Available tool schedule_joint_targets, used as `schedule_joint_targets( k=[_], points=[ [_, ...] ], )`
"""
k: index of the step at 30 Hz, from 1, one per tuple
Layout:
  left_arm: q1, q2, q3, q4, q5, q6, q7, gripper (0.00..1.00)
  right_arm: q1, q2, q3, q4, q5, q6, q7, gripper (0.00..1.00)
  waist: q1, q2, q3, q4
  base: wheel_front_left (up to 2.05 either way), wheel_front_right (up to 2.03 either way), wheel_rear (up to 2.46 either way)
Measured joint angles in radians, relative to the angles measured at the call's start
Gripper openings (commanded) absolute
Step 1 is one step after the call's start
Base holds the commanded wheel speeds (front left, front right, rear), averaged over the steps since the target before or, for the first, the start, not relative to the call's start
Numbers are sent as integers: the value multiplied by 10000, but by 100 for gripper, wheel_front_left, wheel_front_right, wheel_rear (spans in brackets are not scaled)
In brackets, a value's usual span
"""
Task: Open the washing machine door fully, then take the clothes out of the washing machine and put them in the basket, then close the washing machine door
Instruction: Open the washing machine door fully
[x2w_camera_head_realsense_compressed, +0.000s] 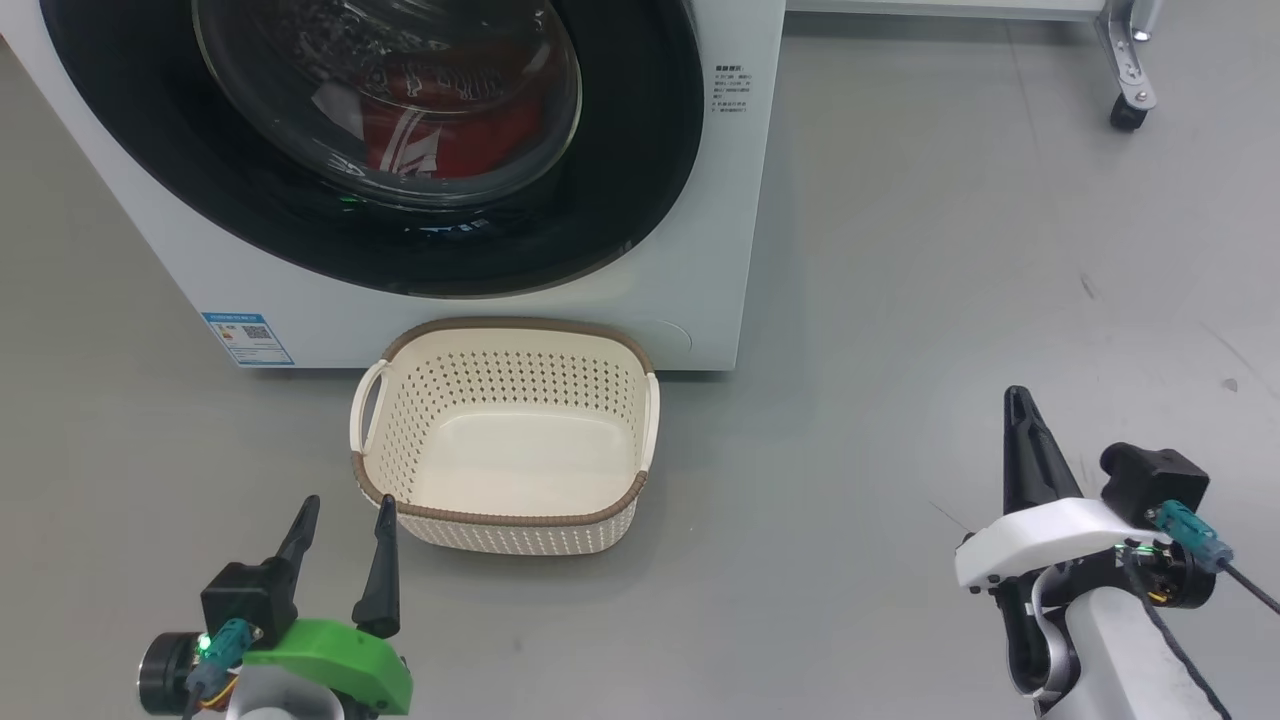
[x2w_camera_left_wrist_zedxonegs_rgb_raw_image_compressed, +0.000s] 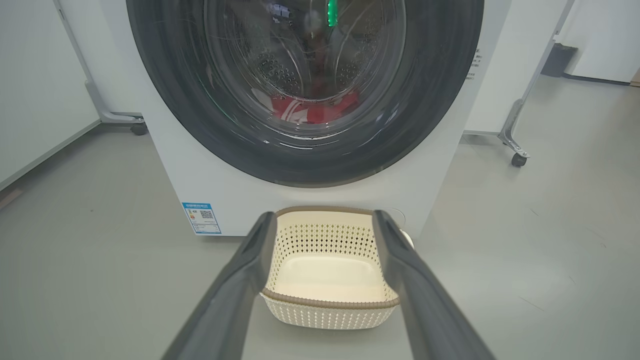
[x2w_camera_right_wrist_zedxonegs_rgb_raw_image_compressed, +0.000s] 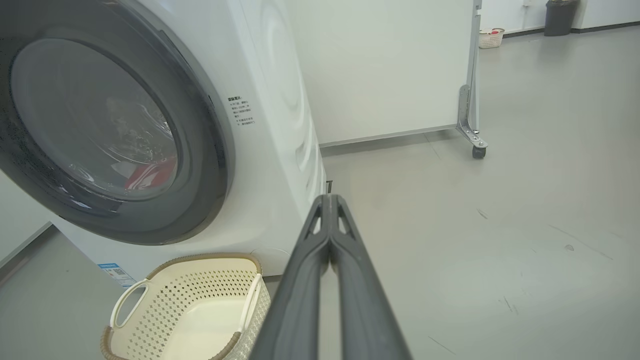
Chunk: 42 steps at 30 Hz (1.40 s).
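The washing machine door (x2w_camera_head_realsense_compressed: 640, 170) sits shut, red clothes (x2w_camera_head_realsense_compressed: 450, 140) behind its glass, ahead of both arms. The left gripper (x2w_camera_head_realsense_compressed: 348, 505), jaws spread, faces it squarely across the empty basket (x2w_camera_head_realsense_compressed: 520, 328); the right gripper (x2w_camera_head_realsense_compressed: 1018, 400), jaws clenched on nothing, stands off rightward.
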Motion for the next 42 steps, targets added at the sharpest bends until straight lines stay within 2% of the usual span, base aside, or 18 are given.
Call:
schedule_joint_targets(
  k=[4,9,14,18,28,33,42],
  points=[
    [-120,-19,-71,-8,40,-75,-2,100,-119,-4,-290,2,1536,186,0,0,0,0,165,97,0,0,0],
    [-243,-63,-190,-8,79,-81,-2,100,-371,0,-520,-67,4065,443,23,0,0,0,425,256,0,0,0],
    [-430,-96,-293,-2,84,-165,-2,100,-699,0,-844,-94,6786,552,347,0,0,0,704,463,0,0,0],
    [-637,-194,-437,-10,171,-176,-2,100,-1040,-2,-1126,-100,8061,566,696,0,0,0,939,675,0,0,0],
    [-987,-257,-625,-46,180,-251,-2,100,-2694,-27,-1499,-529,9148,640,1678,0,0,0,1656,1072,0,0,0],
    [-1316,-290,-836,-107,182,-261,-2,100,-3687,-151,-1569,-679,9208,403,2357,0,0,0,2128,1281,0,0,0],
    [-1856,-359,-1024,-196,182,-267,-2,100,-5344,-986,-1586,-943,9225,-128,3306,0,0,0,2992,1779,0,0,0]
  ],
)
